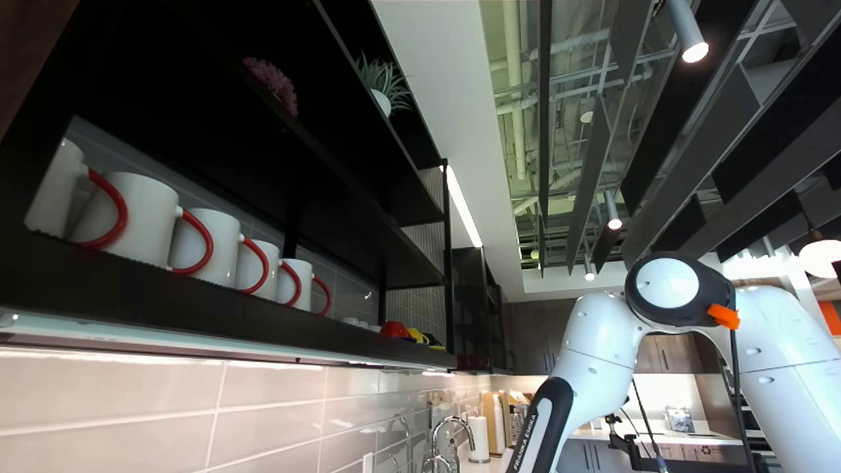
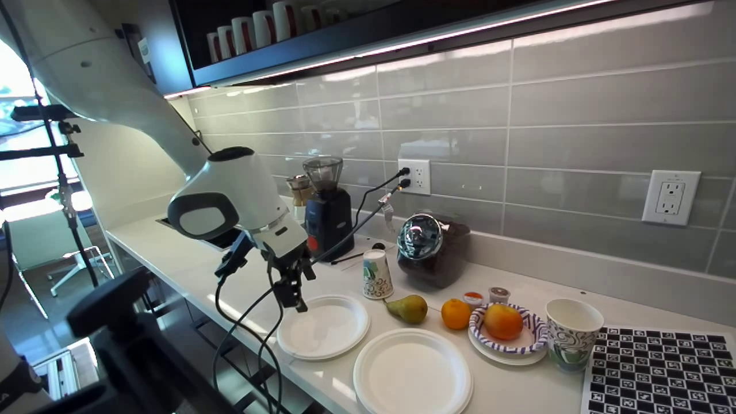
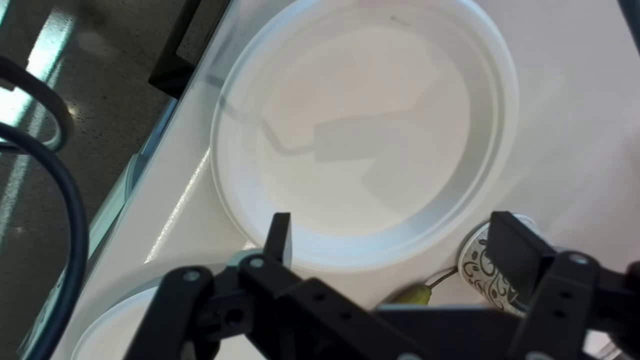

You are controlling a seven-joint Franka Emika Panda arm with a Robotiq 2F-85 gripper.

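My gripper (image 3: 390, 222) is open and empty in the wrist view, its fingers wide apart above the near rim of a white plate (image 3: 365, 150). In an exterior view the gripper (image 2: 301, 290) hangs above that plate (image 2: 324, 328). A green pear (image 2: 409, 309) lies beside it; only its stem end (image 3: 415, 294) shows in the wrist view. An upside-down patterned paper cup (image 2: 376, 276) stands behind the pear; in the wrist view the cup (image 3: 482, 267) is partly hidden by the right finger. A second white plate (image 2: 413, 374) is nearby, partly visible in the wrist view (image 3: 112, 327).
An orange (image 2: 455, 314), small pods (image 2: 499, 294), a striped bowl (image 2: 537, 330) holding a round fruit (image 2: 503, 322), an upright cup (image 2: 574, 333) and a checkered board (image 2: 661, 368) lie farther along. A jar (image 2: 434, 253) and grinder (image 2: 328, 221) stand by the wall. Mugs (image 1: 141, 217) line a shelf.
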